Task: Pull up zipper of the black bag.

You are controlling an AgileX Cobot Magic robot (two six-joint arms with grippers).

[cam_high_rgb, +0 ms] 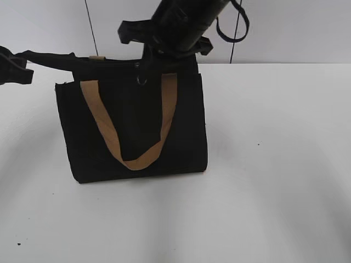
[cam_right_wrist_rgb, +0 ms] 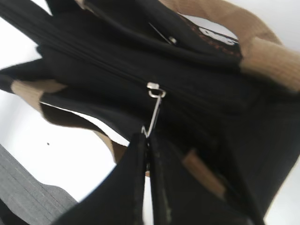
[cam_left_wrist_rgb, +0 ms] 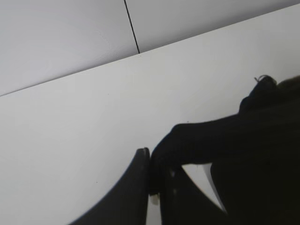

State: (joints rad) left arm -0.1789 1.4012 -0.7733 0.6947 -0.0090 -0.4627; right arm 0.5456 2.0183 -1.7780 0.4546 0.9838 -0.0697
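Note:
A black bag (cam_high_rgb: 131, 126) with tan handles (cam_high_rgb: 109, 131) stands upright on the white table. My left gripper (cam_high_rgb: 16, 68) at the far left is shut on the bag's black end tab (cam_left_wrist_rgb: 197, 140), pulled out sideways. My right gripper (cam_high_rgb: 147, 60) hangs over the bag's top and is shut on the metal zipper pull (cam_right_wrist_rgb: 153, 112). The pull hangs from the slider (cam_right_wrist_rgb: 154, 89) on the zipper line, about midway along the bag's top. The bag (cam_right_wrist_rgb: 197, 84) fills the right wrist view.
The white table (cam_high_rgb: 274, 164) spreads to the right and front of the bag. A pale wall (cam_high_rgb: 307, 27) with a dark vertical seam stands behind. A cable loops near the right arm at the top.

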